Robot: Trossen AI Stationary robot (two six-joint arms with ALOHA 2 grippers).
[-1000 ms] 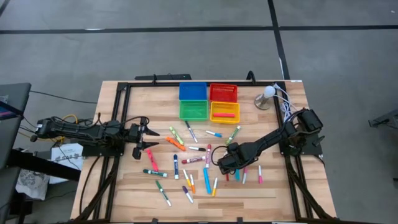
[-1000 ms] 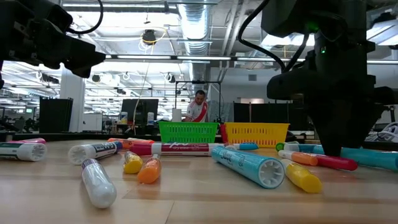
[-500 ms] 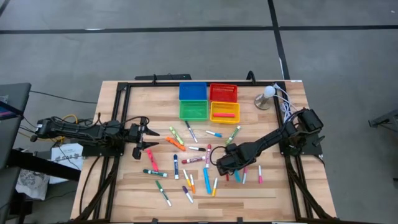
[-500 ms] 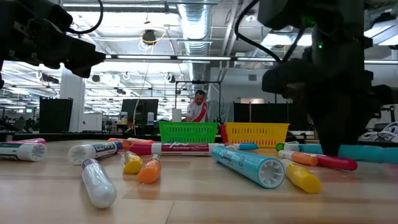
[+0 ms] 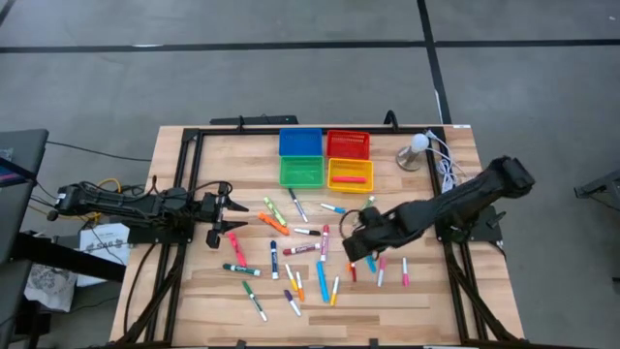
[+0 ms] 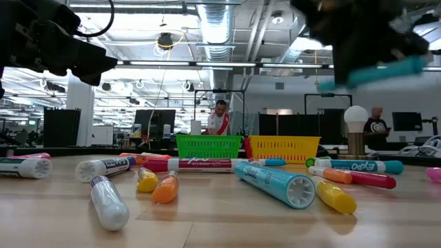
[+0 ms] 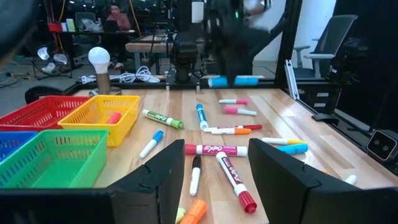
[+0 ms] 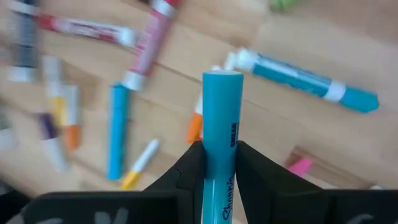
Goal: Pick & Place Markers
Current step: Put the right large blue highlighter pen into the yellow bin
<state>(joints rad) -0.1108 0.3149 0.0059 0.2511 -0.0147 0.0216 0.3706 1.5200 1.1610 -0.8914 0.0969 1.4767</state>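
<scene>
Many markers [image 5: 300, 250] with coloured caps lie flat and scattered over the middle of the wooden table. My right gripper [image 5: 356, 242] hangs above their right part, shut on a teal marker [image 8: 221, 124], which also shows raised in the low view [image 6: 375, 72]. My left gripper [image 5: 235, 207] waits open over the table's left part; its fingers frame the markers [image 7: 214, 149] lying ahead of it. The left wrist view shows the right arm farther off with the teal marker [image 7: 237, 81]. My right gripper pinches the teal marker's barrel [image 8: 220, 163] between its two fingers [image 8: 189, 169]. They come from above and lie across it. The marker is lifted clear of the table and lies nearly level, one end sticking out past the fingers [image 6: 406, 65].
Four square bins stand at the far middle: blue [image 5: 300, 142], red [image 5: 348, 144], green [image 5: 302, 173], and yellow [image 5: 350, 175] with a pink marker inside. A white bulb lamp [image 5: 415, 150] and cables sit at the far right. People show in the room behind.
My right gripper has risen from the table top with the teal marker, lifting it clear, and moved slightly toward the far edge; the arm has straightened upward. In the low view it went from standing among the markers to high above them.
</scene>
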